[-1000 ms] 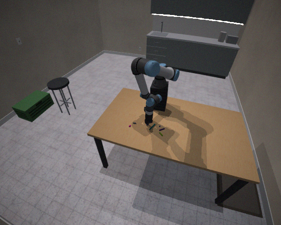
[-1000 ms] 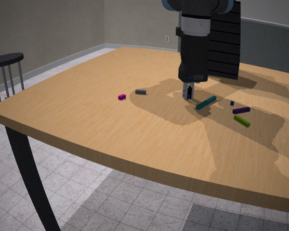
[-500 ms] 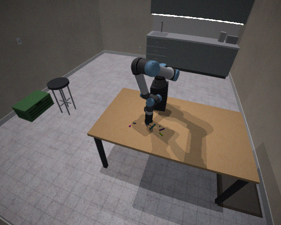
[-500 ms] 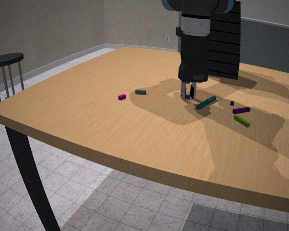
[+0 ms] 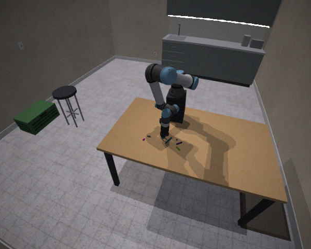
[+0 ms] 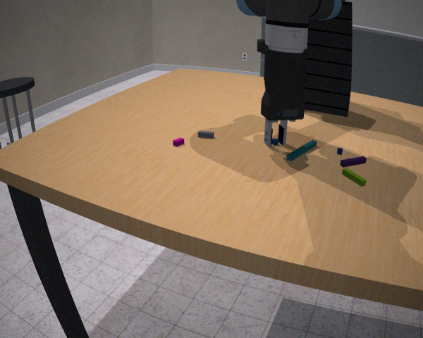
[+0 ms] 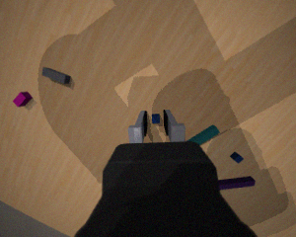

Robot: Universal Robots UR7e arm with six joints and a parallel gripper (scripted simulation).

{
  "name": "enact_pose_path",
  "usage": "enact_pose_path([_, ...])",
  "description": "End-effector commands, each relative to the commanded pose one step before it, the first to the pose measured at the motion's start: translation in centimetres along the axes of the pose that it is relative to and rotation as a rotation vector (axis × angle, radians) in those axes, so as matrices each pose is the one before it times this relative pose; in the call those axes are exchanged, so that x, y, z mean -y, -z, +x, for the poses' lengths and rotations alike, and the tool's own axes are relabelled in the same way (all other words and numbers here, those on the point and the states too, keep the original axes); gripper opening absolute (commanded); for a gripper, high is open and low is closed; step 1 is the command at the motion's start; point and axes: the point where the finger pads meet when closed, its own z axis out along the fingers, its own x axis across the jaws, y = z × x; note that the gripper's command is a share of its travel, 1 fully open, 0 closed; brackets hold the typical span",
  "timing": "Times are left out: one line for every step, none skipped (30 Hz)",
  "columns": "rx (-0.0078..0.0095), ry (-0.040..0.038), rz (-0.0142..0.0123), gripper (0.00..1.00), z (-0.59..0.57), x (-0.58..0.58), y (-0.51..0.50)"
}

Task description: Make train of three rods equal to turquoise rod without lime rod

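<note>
My gripper (image 6: 275,142) (image 7: 155,118) (image 5: 164,137) is open and stands low over the table. A small blue rod (image 6: 275,141) (image 7: 156,118) lies on the table between its parted fingers. The turquoise rod (image 6: 301,149) (image 7: 204,134) (image 5: 168,139) lies just to the right of the fingers. A second blue rod (image 6: 339,150) (image 7: 236,157), a purple rod (image 6: 353,160) (image 7: 236,183) (image 5: 178,142) and a lime rod (image 6: 354,177) (image 5: 178,148) lie further right. A grey rod (image 6: 205,134) (image 7: 56,75) (image 5: 149,136) and a magenta rod (image 6: 178,141) (image 7: 22,99) (image 5: 143,139) lie to the left.
The arm's black base (image 6: 328,72) stands on the wooden table (image 6: 131,182) behind the rods. A stool (image 5: 65,93) and a green crate (image 5: 36,115) stand on the floor to the left.
</note>
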Motion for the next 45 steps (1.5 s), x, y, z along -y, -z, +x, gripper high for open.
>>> enact_pose_path([-0.00029, -0.00063, -0.00060, 0.54, 0.044, 0.041, 0.821])
enact_pose_path([0.00001, 0.00019, -0.00001, 0.54, 0.009, -0.007, 0.238])
enact_pose_path([0.00002, 0.00021, -0.00002, 0.54, 0.010, -0.008, 0.271])
enact_pose_path([0.00002, 0.00024, -0.00002, 0.54, 0.011, -0.009, 0.301])
enact_pose_path([0.00002, 0.00029, -0.00002, 0.54, 0.013, -0.009, 0.330])
enact_pose_path([0.00002, 0.00038, -0.00002, 0.54, 0.012, -0.010, 0.354])
enact_pose_path([0.00001, 0.00005, 0.00000, 0.54, 0.002, -0.001, 0.374])
enact_pose_path([0.00000, 0.00000, 0.00000, 0.54, 0.001, 0.001, 0.391])
enact_pose_path([0.00000, 0.00000, 0.00000, 0.54, 0.001, 0.001, 0.405])
enact_pose_path([0.00000, 0.00000, 0.00000, 0.54, 0.002, 0.001, 0.414])
enact_pose_path([0.00000, 0.00000, 0.00000, 0.54, 0.002, 0.001, 0.419])
enact_pose_path([0.00000, 0.00000, 0.00000, 0.54, 0.000, 0.000, 0.000])
enact_pose_path([0.00000, 0.00000, 0.00000, 0.54, 0.000, 0.000, 0.000])
enact_pose_path([0.00000, 0.00000, 0.00000, 0.54, 0.001, 0.001, 0.419])
enact_pose_path([0.00000, 0.00000, 0.00000, 0.54, 0.001, 0.001, 0.416])
enact_pose_path([0.00000, 0.00000, 0.00000, 0.54, 0.001, 0.001, 0.408])
enact_pose_path([0.00000, 0.00000, 0.00000, 0.54, 0.001, 0.001, 0.397])
enact_pose_path([0.00000, 0.00000, 0.00000, 0.54, 0.001, 0.001, 0.383])
enact_pose_path([0.00000, 0.00000, 0.00000, 0.54, 0.002, 0.001, 0.365])
enact_pose_path([0.00000, 0.00000, 0.00000, 0.54, 0.001, 0.001, 0.343])
enact_pose_path([0.00000, 0.00000, 0.00000, 0.54, 0.001, 0.000, 0.319])
enact_pose_path([0.00000, 0.00000, 0.00000, 0.54, 0.001, 0.001, 0.294])
enact_pose_path([0.00000, 0.00000, 0.00000, 0.54, 0.000, 0.000, 0.266])
enact_pose_path([0.00000, 0.00000, 0.00000, 0.54, 0.001, 0.001, 0.236])
enact_pose_path([0.00000, 0.00000, 0.00000, 0.54, 0.000, 0.000, 0.206])
enact_pose_path([0.00000, 0.00000, 0.00000, 0.54, 0.001, 0.001, 0.176])
enact_pose_path([0.00000, -0.00013, 0.00001, 0.54, -0.004, 0.003, 0.145])
enact_pose_path([-0.00001, -0.00021, 0.00002, 0.54, -0.007, 0.006, 0.115])
enact_pose_path([0.00000, 0.00000, 0.00000, 0.54, 0.000, 0.000, 0.000])
enact_pose_path([0.00000, 0.00000, 0.00000, 0.54, 0.000, 0.000, 0.000])
enact_pose_path([-0.00003, -0.00052, 0.00005, 0.54, -0.022, 0.020, 0.086])
enact_pose_path([0.00000, -0.00007, 0.00001, 0.54, -0.003, 0.003, 0.062])
enact_pose_path([0.00000, -0.00004, 0.00001, 0.54, -0.002, 0.002, 0.040])
enact_pose_path([0.00000, 0.00001, 0.00000, 0.54, -0.001, 0.001, 0.021])
enact_pose_path([0.00000, 0.00005, 0.00000, 0.54, 0.000, 0.000, 0.008])
enact_pose_path([0.00025, 0.00002, -0.00016, 0.54, -0.017, -0.010, 0.002])
enact_pose_path([0.00060, -0.00002, -0.00037, 1.00, -0.040, -0.024, 0.002])
enact_pose_path([0.00049, -0.00002, -0.00030, 1.00, -0.032, -0.020, 0.002])
enact_pose_path([0.00035, -0.00001, -0.00022, 1.00, -0.024, -0.014, 0.001])
enact_pose_path([0.00020, 0.00000, -0.00013, 1.00, -0.013, -0.008, 0.001])
enact_pose_path([-0.00004, 0.00001, 0.00002, 1.00, 0.000, 0.000, -0.003])
enact_pose_path([-0.00045, 0.00004, 0.00028, 1.00, 0.017, 0.009, -0.018])
enact_pose_path([-0.00018, 0.00002, 0.00011, 1.00, 0.008, 0.004, -0.011])
enact_pose_path([-0.00010, 0.00001, 0.00006, 1.00, 0.005, 0.003, -0.008])
enact_pose_path([-0.00004, 0.00000, 0.00002, 1.00, 0.002, 0.001, -0.004])
